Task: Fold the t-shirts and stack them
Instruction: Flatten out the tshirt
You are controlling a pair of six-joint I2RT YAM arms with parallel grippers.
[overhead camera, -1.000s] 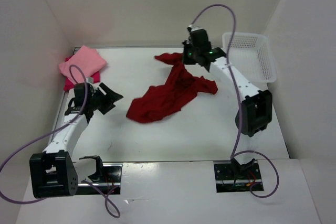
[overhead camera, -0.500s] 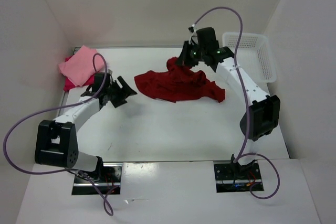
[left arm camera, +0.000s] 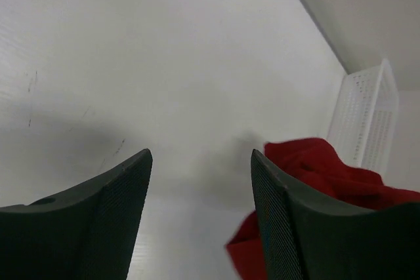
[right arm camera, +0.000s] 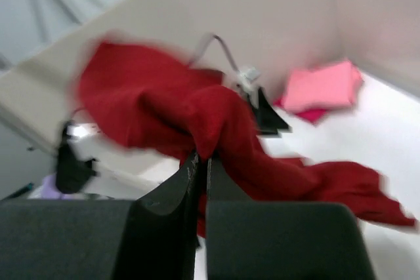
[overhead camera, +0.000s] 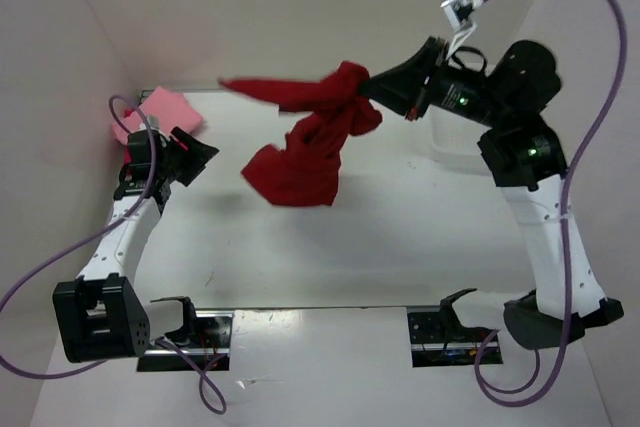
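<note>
The dark crimson t-shirt (overhead camera: 310,142) hangs in the air over the table's back middle, bunched, with one end flung left. My right gripper (overhead camera: 372,87) is shut on a fold of it (right arm camera: 203,122), raised high. The salmon pink t-shirt (overhead camera: 160,112) lies folded at the back left on the magenta-red one (right arm camera: 305,115), whose edge peeks out beneath it. My left gripper (overhead camera: 195,155) is open and empty, low over the table just in front of that stack. In the left wrist view its fingers (left arm camera: 98,221) frame bare table, with the crimson cloth (left arm camera: 315,168) beyond.
A white mesh basket (left arm camera: 367,119) stands at the back right, mostly behind my right arm in the top view. White walls close in the table (overhead camera: 380,237) on the left, back and right.
My right arm has swung up and to the right, lifting the crimson t-shirt off the table. My left gripper has drawn back left toward the pink stack.
</note>
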